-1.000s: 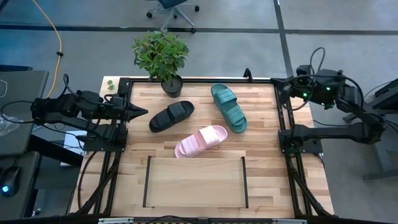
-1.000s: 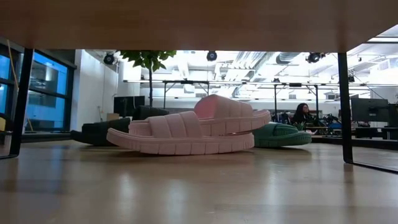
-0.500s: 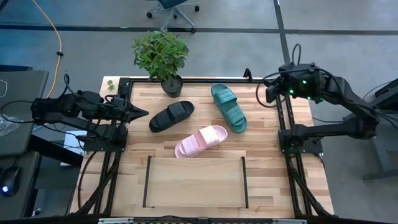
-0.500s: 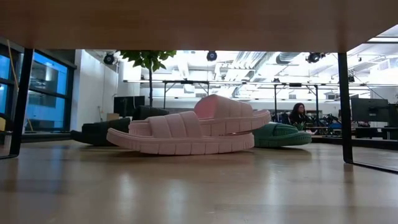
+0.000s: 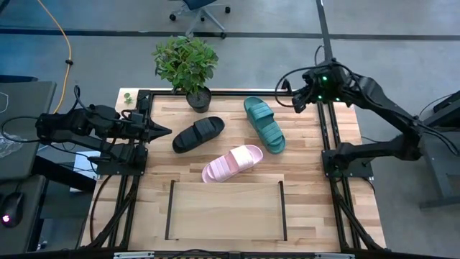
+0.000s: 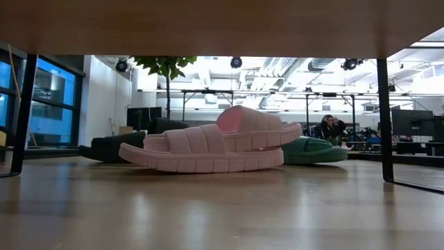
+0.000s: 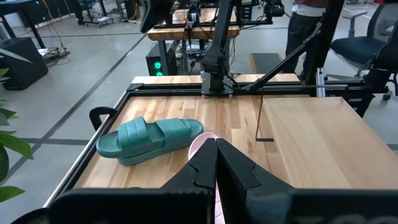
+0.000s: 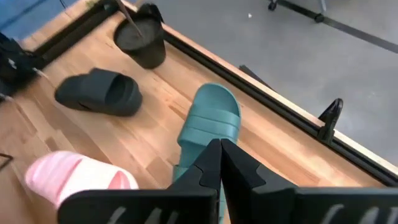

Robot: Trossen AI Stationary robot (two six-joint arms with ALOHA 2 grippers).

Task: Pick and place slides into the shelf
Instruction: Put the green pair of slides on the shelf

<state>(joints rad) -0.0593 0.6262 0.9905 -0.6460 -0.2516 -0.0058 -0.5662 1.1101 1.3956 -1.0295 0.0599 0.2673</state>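
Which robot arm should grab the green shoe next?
Probably the right one. The right gripper hangs at the table's far right corner, close to the teal-green slide, with its fingers shut and pointing at it. The left gripper, also shut, waits at the left edge, nearer the black slide.

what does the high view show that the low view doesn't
Only the high view shows both arms: the left gripper shut at the table's left edge, the right gripper shut near the far right corner. It also shows the shelf outline and the whole potted plant. Only the low view shows the room behind, with a person. Both show the pink slide, black slide and teal slide.
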